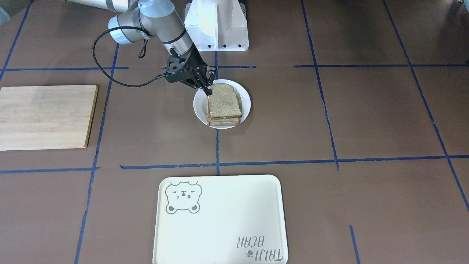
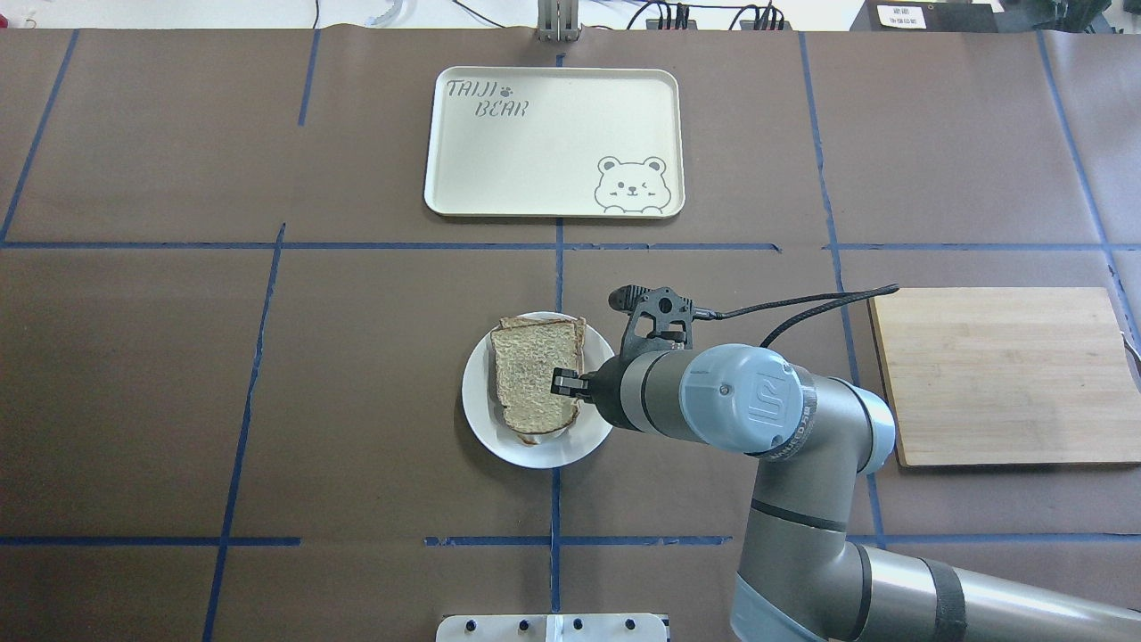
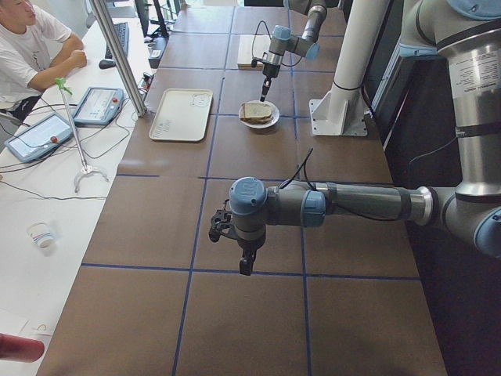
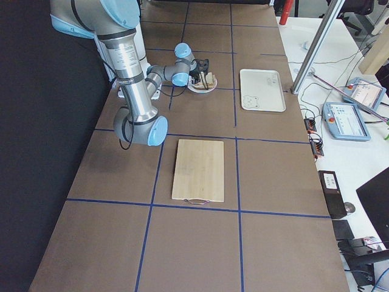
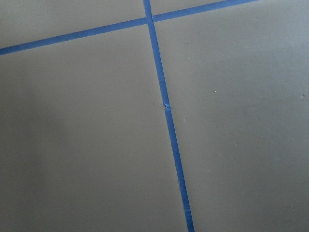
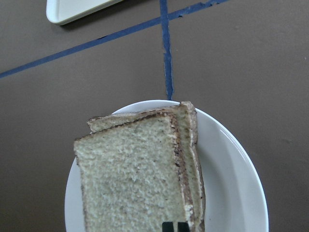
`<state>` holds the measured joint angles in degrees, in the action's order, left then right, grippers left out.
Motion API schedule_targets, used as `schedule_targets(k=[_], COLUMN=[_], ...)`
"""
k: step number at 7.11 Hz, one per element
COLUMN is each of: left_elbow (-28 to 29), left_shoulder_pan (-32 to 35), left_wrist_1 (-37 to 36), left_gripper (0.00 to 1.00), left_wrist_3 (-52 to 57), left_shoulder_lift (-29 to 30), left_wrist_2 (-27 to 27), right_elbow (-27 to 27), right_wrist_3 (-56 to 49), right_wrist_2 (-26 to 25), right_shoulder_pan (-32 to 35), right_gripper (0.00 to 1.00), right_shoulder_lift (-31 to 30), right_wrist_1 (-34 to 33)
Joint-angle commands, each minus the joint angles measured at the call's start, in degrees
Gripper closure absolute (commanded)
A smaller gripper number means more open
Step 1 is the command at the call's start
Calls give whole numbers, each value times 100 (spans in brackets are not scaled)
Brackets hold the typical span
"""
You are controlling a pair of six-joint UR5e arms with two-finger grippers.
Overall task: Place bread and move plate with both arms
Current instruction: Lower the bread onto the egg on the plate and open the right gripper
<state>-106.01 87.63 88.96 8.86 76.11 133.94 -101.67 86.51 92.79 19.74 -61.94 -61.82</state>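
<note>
Brown surface under everything, ruled with blue tape. Right arm reaching in over it, wrist tipped steeply down. Left arm well apart from the right jaws, hovering with its own jaws above nothing but a tape crossing. Wooden board well to the side of the right jaws, back past the wrist and elbow. Cream tray well ahead of them and a little to one side. White plate directly beneath the right jaws. Bread on that plate, topping the lower slices, its crust edge right at the jaws.

Right jaws drawn nearly together on that crust edge, seemingly pinching the bread. Left jaws: cannot tell, seen only small from the side and absent from their own wrist view.

Looks like the tail of the placing step: bread down on the stack, not yet let go. Calls next for parting the right jaws and lifting clear without dragging the slice askew, then for bringing the left arm across and taking the plate rim from both sides, probably bound for the tray.

Hard to make out: a true clamp versus a mere touch at the right jaws; any filling between the stacked slices; the near part of the plate, cut off in the right wrist view; the rim below the wrist, covered in the overhead view.
</note>
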Motion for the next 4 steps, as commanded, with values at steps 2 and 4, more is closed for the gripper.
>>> schedule_targets(k=[2,4], left_elbow=[-34,-42], left_shoulder_pan=[0,0], left_wrist_1=[7,50], left_gripper=[0,0], left_wrist_3=[2,-33], left_shoulder_lift=[9,166], left_wrist_2=[-9,-9], right_elbow=[-142,-362], right_wrist_3=[-107,-1270], right_wrist_2=[595,1788], right_shoulder_pan=[396,1378], right_gripper=[0,0], right_shoulder_lift=[85,15], right_wrist_1=[-1043,-1917])
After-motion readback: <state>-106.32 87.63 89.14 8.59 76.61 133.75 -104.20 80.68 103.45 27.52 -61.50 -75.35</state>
